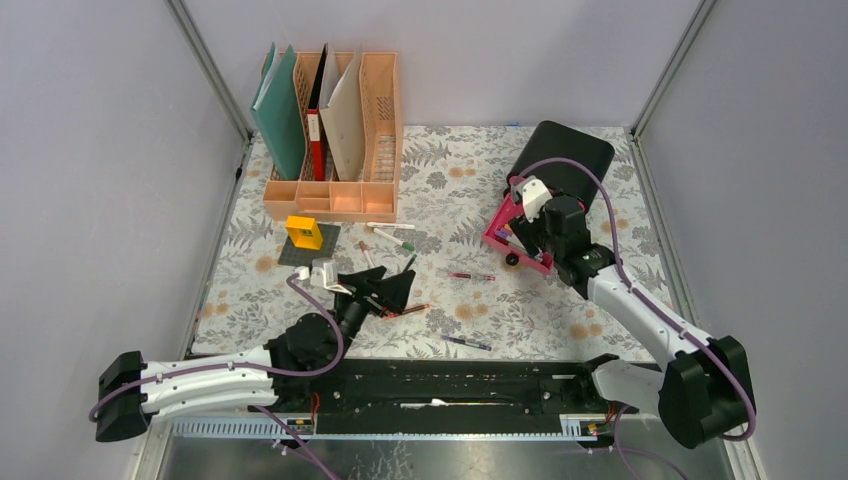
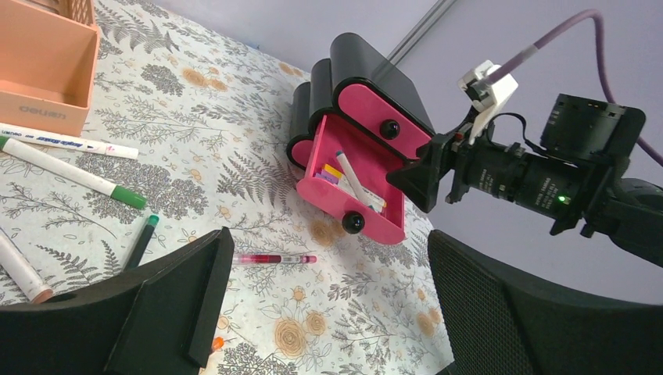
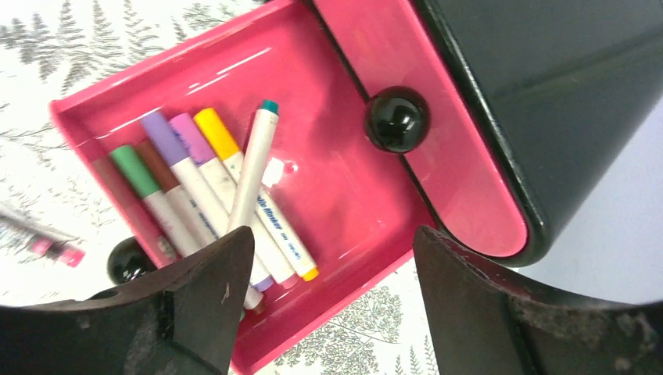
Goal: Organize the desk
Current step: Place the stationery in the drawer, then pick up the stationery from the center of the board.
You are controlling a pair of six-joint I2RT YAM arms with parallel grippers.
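The desk (image 1: 560, 310) is covered in white cloth with fern and flower print. At its right, a pink drawer (image 1: 505, 240) stands pulled out of the black drawer box (image 1: 560, 160). Several markers (image 3: 199, 183) lie inside, a teal-capped one (image 3: 254, 168) slanting across them. My right gripper (image 3: 332, 232) hovers over the drawer's near wall (image 3: 344, 266), open and holding nothing. My left gripper (image 2: 330, 237) is open and empty above the desk's middle (image 1: 395, 290). A red pen (image 2: 274, 258) lies on the cloth just beyond its fingertips.
A peach file rack (image 1: 335, 190) with folders stands at the back left. A yellow box (image 1: 304, 233) sits on a dark pad. Loose markers (image 1: 393, 237), an orange-tipped pen (image 1: 412, 310) and a purple pen (image 1: 467, 343) lie on the cloth. Grey walls frame the desk.
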